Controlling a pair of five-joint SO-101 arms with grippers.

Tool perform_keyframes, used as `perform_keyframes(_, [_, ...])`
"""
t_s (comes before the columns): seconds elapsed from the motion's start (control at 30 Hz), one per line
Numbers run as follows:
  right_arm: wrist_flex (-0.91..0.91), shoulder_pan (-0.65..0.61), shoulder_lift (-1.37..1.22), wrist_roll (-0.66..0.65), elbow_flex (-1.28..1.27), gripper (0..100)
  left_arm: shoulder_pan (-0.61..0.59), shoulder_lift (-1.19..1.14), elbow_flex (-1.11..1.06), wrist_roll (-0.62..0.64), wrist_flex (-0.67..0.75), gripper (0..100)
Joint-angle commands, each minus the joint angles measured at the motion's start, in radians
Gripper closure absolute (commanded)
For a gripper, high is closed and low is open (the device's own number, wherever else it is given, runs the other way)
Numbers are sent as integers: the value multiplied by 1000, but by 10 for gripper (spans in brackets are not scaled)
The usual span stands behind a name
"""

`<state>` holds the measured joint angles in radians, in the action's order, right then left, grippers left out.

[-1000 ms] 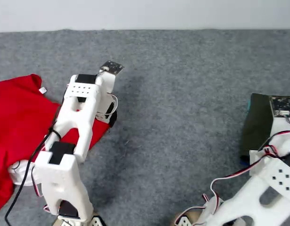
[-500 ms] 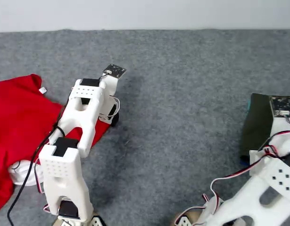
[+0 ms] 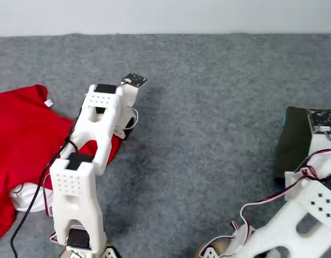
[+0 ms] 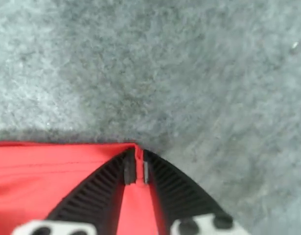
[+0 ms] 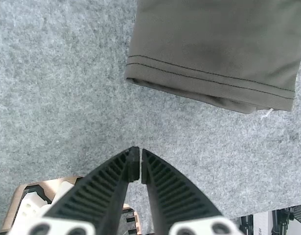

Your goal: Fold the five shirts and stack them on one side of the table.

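firmly, left gripper [image 4: 136,169] pinches red shirt [image 4: 52,181] corner; right gripper [image 5: 136,164] closed, empty.

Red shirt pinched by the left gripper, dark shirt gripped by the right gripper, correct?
Half right. The left gripper does pinch the red shirt, but the right gripper holds nothing: the right wrist view shows it shut over the table, apart from the dark shirt.

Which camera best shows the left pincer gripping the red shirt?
Left wrist view: left pincer is shut on a corner of the red shirt. The high view gives the shirt's spread, the arm covering that corner.
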<state>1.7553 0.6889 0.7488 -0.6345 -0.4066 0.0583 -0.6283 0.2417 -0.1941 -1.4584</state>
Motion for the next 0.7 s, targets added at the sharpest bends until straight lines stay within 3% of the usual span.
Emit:
perform_keyframes(0.0, [41,-1,27,9,6,990,-11,127,174,-21,-120,987])
perform_keyframes(0.2, [39,-4,27,6,6,990,-11,279,559,-41,-265,987])
perform_keyframes(0.4, [39,-7,27,5,6,990,8,336,946,-75,-276,987])
perform_keyframes(0.67, [39,-5,27,5,6,990,256,348,1291,-77,-265,987])
